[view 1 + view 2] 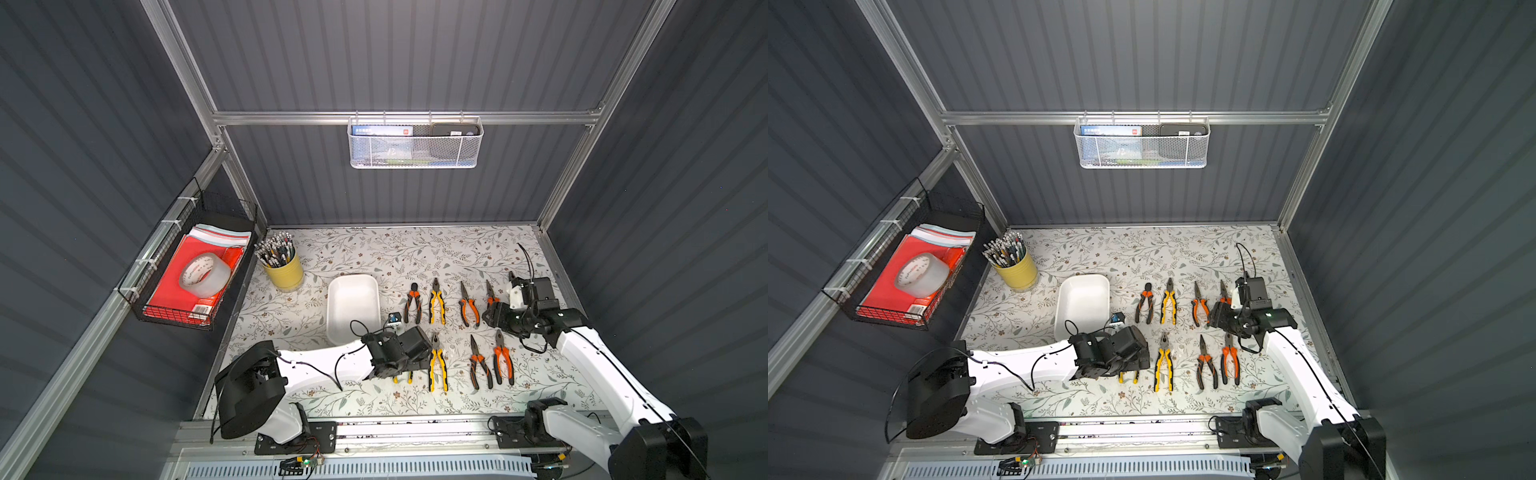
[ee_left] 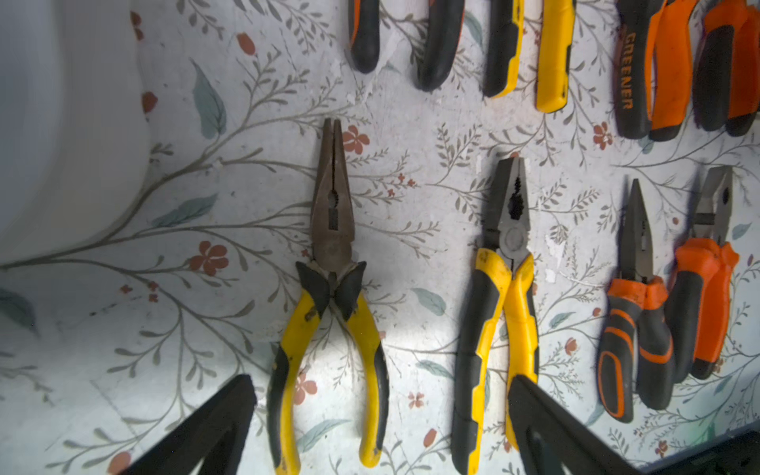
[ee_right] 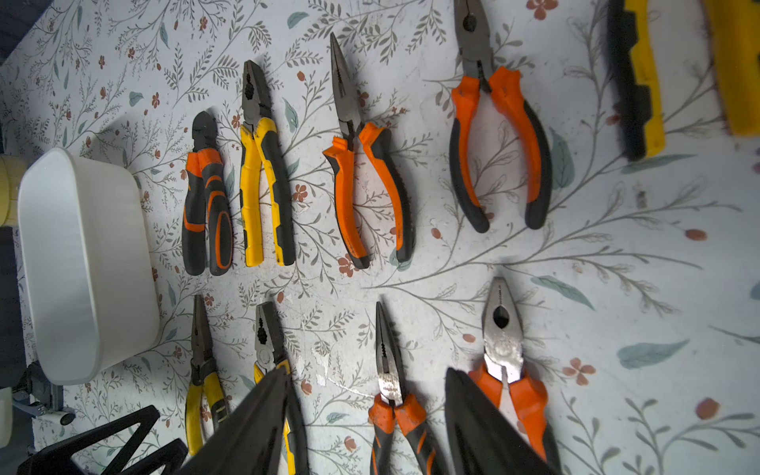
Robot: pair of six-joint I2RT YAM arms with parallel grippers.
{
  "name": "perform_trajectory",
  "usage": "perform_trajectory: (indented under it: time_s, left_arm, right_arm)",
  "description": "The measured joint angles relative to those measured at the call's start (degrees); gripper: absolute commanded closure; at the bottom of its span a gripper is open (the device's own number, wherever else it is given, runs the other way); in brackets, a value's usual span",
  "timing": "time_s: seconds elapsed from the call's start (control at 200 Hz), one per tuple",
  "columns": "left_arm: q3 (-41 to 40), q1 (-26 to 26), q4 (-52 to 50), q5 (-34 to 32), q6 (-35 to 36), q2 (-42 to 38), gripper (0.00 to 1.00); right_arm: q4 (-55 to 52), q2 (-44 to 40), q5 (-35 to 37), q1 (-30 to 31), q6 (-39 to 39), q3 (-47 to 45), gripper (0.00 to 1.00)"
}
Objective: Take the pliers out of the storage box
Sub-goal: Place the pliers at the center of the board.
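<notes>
Your pliers (image 1: 435,291) are all out on the floral table (image 1: 365,253). In both top views they lie in two rows right of centre, noses toward the back wall. The storage box (image 1: 353,305) sits just left of them, holding nothing (its white floor is bare).

The pair nearest your left arm is the yellow-handled long-nosed pliers (image 2: 333,230), leftmost in the front row. In the top views the left wrist covers all but its handle ends. The left gripper (image 2: 380,380) hangs directly over those handles with its jaws spread wide. One black finger (image 2: 222,423) stands outside each handle, and the pliers lie flat on the table with nothing pinching them. The far finger overlaps the neighbouring yellow combination pliers (image 2: 499,312); you cannot tell from here whether it touches them.

The right gripper (image 3: 367,371) is over the right end of the rows, jaws also apart and holding nothing. In its wrist view the orange long-nosed pliers (image 3: 390,395) lie on the table between the two fingers. In the top views that arm hides the handles of the rightmost back-row pair (image 1: 491,293).

Further out, a yellow cup of pencils (image 1: 284,272) stands up and left of the box. A black wire basket (image 1: 166,316) with a tape roll (image 1: 203,274) hangs at the left edge, and a white mesh basket (image 1: 415,156) hangs at top centre.
</notes>
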Motion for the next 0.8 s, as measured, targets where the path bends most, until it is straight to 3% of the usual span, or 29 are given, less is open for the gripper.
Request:
perform_trajectory:
  time_s: [0.19, 0.31, 0.42, 0.545, 0.635, 0.72, 0.8]
  left_arm:
    - [9.49, 0.0, -2.58, -9.86, 4.68, -11.15, 0.01]
    - [12.61, 0.0, 3.96, -17.77, 12.7, -21.46, 0.01]
    - [6.73, 0.0, 16.06, -24.85, 22.58, -31.78, 0.01]
    - [-3.98, 1.99, 30.34, -28.59, 34.34, -39.67, 0.01]
    - [-6.1, 12.07, 35.69, -22.05, 38.45, -36.96, 0.01]
    - [-5.29, 23.74, 39.26, -13.84, 39.52, -29.57, 0.01]
    - [-4.42, 29.53, 41.38, -10.47, 40.87, -21.7, 0.01]
  right_arm:
    - [-0.13, -0.15, 1.7, 0.0, -0.48, 6.43, 0.35]
    - [3.58, -0.44, 1.4, 0.0, -0.85, 12.46, 0.35]
    - [11.32, -3.67, -1.16, 0.0, -1.38, 13.55, 0.34]
    - [25.33, -12.5, -0.33, 0.04, -2.51, 7.67, 0.3]
    - [37.59, -19.37, 1.01, 0.04, -5.14, -0.5, 0.28]
    - [47.67, -23.41, 2.67, 0.04, -8.22, -8.63, 0.15]
    - [53.16, -24.46, 6.97, 0.13, -10.38, -14.38, 0.09]
